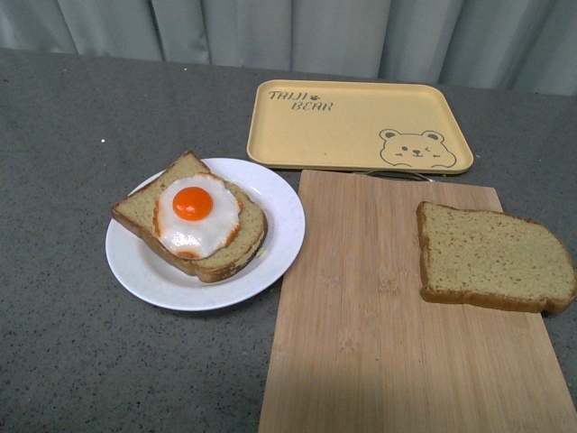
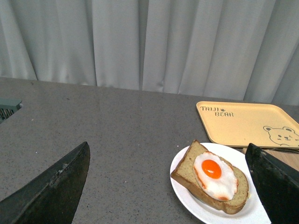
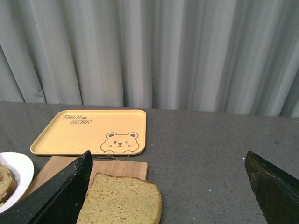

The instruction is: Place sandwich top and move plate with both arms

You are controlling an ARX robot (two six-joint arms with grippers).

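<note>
The sandwich top point(image 1: 494, 258), a plain brown-tan bread slice, lies on the right part of a wooden cutting board point(image 1: 379, 325); it also shows in the right wrist view point(image 3: 120, 201). The white plate point(image 1: 279, 248) sits left of the board and carries a bread slice with a fried egg point(image 1: 196, 215); both show in the left wrist view, plate point(image 2: 184, 186) and egg point(image 2: 215, 173). Neither arm shows in the front view. My left gripper point(image 2: 170, 186) is open and empty, above the table left of the plate. My right gripper point(image 3: 168, 191) is open and empty, near the plain slice.
A yellow bear-print tray point(image 1: 361, 126) lies behind the board, near the grey curtain; it shows in both wrist views too point(image 2: 247, 122) point(image 3: 88, 132). The grey tabletop point(image 1: 63, 135) stretches left of the plate. A grey object point(image 2: 7, 108) sits at the table's far left edge.
</note>
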